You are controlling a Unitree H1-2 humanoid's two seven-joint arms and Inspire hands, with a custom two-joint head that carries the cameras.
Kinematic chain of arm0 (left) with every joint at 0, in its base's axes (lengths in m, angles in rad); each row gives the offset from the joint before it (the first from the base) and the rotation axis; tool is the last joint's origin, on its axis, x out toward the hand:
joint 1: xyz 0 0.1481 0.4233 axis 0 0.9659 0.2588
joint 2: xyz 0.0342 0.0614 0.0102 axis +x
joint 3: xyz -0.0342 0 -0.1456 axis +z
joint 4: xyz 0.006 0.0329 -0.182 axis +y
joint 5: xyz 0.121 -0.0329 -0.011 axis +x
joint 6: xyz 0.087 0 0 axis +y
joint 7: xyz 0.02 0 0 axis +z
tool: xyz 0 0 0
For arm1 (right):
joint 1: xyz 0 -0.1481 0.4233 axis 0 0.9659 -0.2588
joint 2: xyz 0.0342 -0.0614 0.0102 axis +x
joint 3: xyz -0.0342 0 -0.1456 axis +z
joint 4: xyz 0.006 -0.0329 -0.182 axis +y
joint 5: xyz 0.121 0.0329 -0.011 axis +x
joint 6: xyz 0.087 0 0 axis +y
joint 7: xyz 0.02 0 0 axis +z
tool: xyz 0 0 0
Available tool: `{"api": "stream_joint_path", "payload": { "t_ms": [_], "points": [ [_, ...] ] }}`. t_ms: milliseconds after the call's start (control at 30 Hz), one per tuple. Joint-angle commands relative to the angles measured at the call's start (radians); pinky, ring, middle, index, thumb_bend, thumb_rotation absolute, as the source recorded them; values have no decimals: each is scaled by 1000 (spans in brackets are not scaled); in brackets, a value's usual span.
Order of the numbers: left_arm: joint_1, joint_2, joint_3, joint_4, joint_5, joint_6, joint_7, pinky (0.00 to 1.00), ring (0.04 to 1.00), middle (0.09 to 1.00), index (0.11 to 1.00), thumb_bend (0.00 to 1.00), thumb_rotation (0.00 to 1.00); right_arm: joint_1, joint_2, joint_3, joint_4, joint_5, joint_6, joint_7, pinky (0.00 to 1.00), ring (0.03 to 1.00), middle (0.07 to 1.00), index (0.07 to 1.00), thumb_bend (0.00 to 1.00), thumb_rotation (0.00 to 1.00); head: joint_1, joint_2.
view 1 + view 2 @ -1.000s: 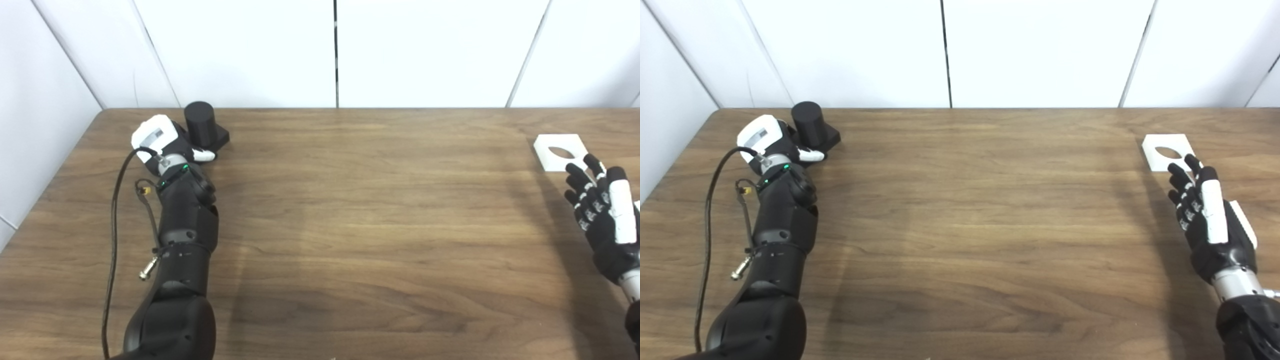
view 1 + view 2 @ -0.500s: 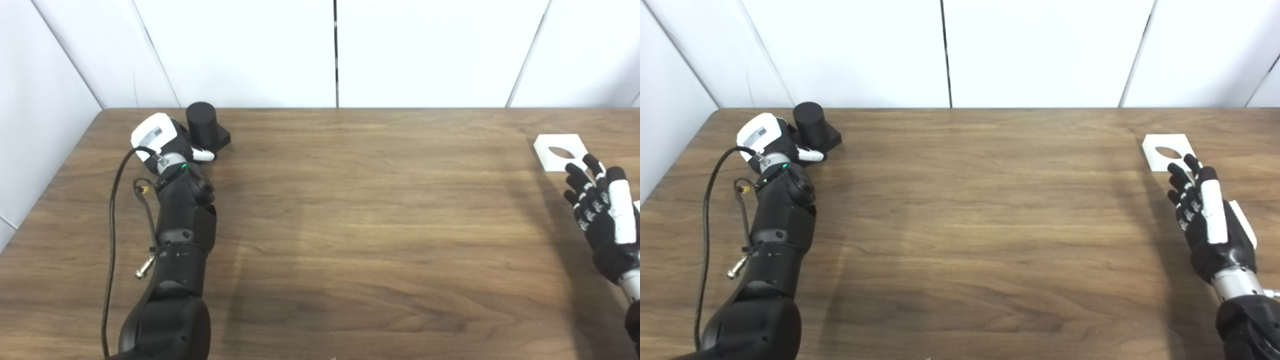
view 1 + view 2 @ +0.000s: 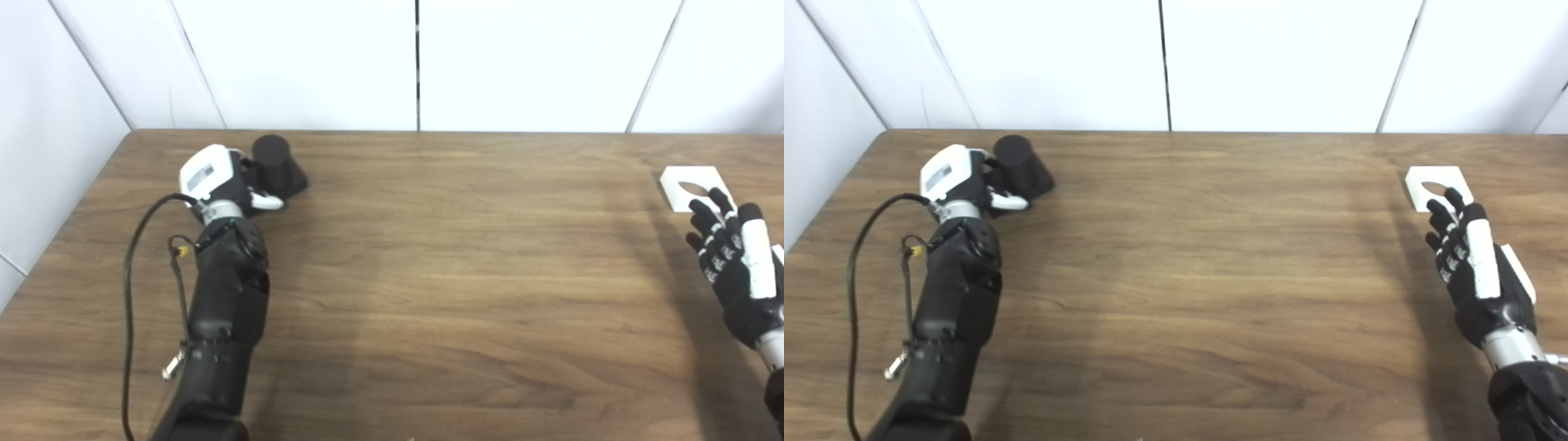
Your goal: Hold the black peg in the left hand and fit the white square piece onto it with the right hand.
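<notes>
The black peg (image 3: 277,168), a cylinder on a square base, is seen near the table's (image 3: 429,275) far left corner, and it is gripped at its base by the left hand (image 3: 223,180). The white square piece (image 3: 692,187), with its round hole, is laid flat near the far right edge, well apart from the peg. Just in front of it the right hand (image 3: 735,263) is held with fingers spread and nothing grasped, its fingertips overlapping the piece's near edge. A wide stretch of bare wood is left between the two hands.
</notes>
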Motion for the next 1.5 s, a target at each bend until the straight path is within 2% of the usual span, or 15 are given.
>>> {"api": "stream_joint_path", "payload": {
  "t_ms": [0,67,133,233,300,500,600,733,867,1100,1267,1467],
  "points": [
    [-49,0,-8,-128,34,-2,-65,1000,966,857,485,507,64,-29,-8,-2,-40,0,-21,1,1000,1000,963,1000,519,943,-13,0],
    [-31,-39,4,-232,52,-2,-155,1000,989,853,485,510,61,-29,-11,6,-45,-9,-17,2,1000,1000,962,1000,552,925,-21,0],
    [-4,-72,5,-325,69,-2,-236,1000,972,839,485,511,60,-29,-10,11,-44,-12,-28,8,1000,1000,954,1000,551,911,-29,0],
    [39,-109,-8,-425,70,-2,-325,1000,950,839,486,511,60,-33,2,14,-47,-13,-18,-2,1000,998,935,1000,582,875,-39,1],
    [62,-127,-16,-475,66,-2,-369,1000,943,844,487,511,61,-34,7,17,-48,-18,-12,-10,1000,997,931,1000,594,863,-49,2],
    [145,-159,-103,-600,79,-3,-500,1000,949,862,489,508,68,-30,8,38,-52,-41,-24,1,1000,987,925,1000,595,887,-75,5],
    [185,-164,-154,-633,62,-5,-538,1000,957,864,488,509,66,-32,6,47,-57,-41,-18,2,1000,989,928,1000,606,875,-76,7],
    [228,-179,-182,-662,41,-3,-585,1000,968,855,487,510,64,-36,7,54,-65,-39,-11,-1,1000,998,939,1000,591,875,-79,12],
    [278,-183,-231,-675,52,-11,-572,985,953,848,487,512,61,-39,12,57,-72,-49,1,-13,1000,999,933,1000,603,873,-84,15],
    [358,-200,-317,-634,45,-48,-459,1000,955,854,488,510,59,-32,14,53,-71,-50,-5,-9,1000,997,923,1000,579,877,-96,19],
    [378,-194,-362,-577,24,-66,-384,1000,947,839,490,508,57,-32,15,48,-78,-49,8,-16,1000,990,915,1000,622,880,-103,19],
    [386,-184,-393,-502,0,-90,-292,1000,956,851,490,507,57,-31,14,36,-85,-40,13,-13,1000,994,911,1000,609,873,-105,21]
  ]
}}
